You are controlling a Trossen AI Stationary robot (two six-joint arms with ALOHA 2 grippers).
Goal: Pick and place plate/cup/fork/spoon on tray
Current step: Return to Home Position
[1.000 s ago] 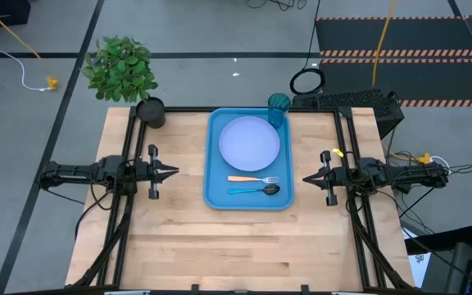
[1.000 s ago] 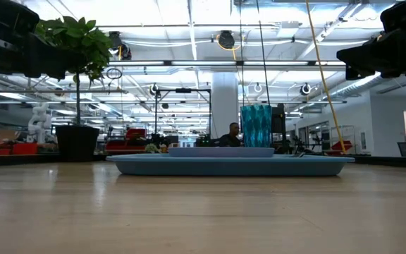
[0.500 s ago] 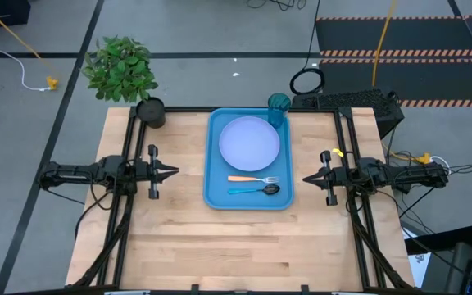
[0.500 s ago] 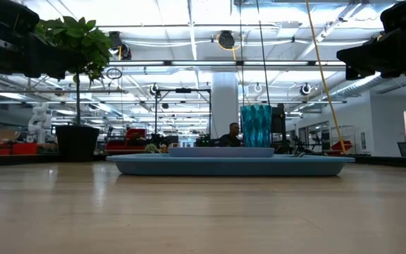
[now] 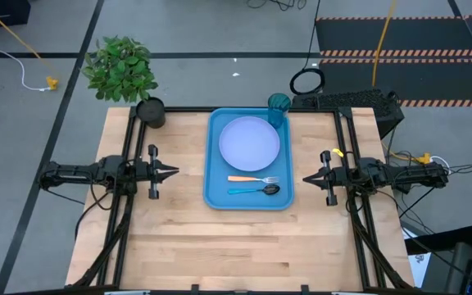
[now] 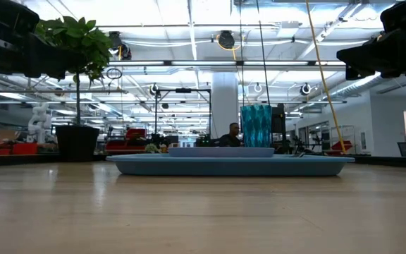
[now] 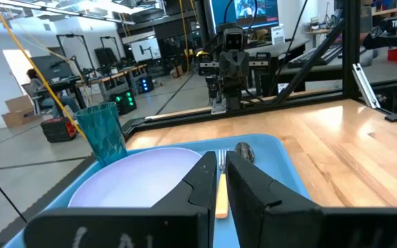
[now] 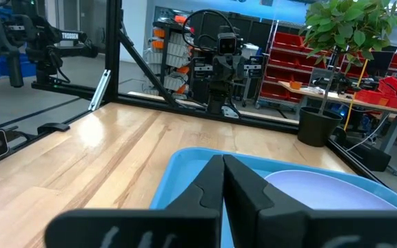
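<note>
The blue tray (image 5: 216, 156) lies on the middle of the table. On it lie the lavender plate (image 5: 250, 142) at the far part, the teal cup (image 5: 279, 107) upright in the far right corner, and the orange-handled fork (image 5: 252, 179) and blue-handled spoon (image 5: 255, 190) side by side at the near part. My left gripper (image 5: 175, 172) hovers left of the tray, its fingers nearly together and empty. My right gripper (image 5: 306, 179) hovers right of the tray, shut and empty. The cup also shows in the low view (image 6: 256, 125) and the left wrist view (image 7: 103, 131).
A potted plant in a black pot (image 5: 150, 111) stands at the table's far left corner. Black frame rails run along both sides of the table (image 5: 125, 205). Bare wood lies between the tray and the near edge.
</note>
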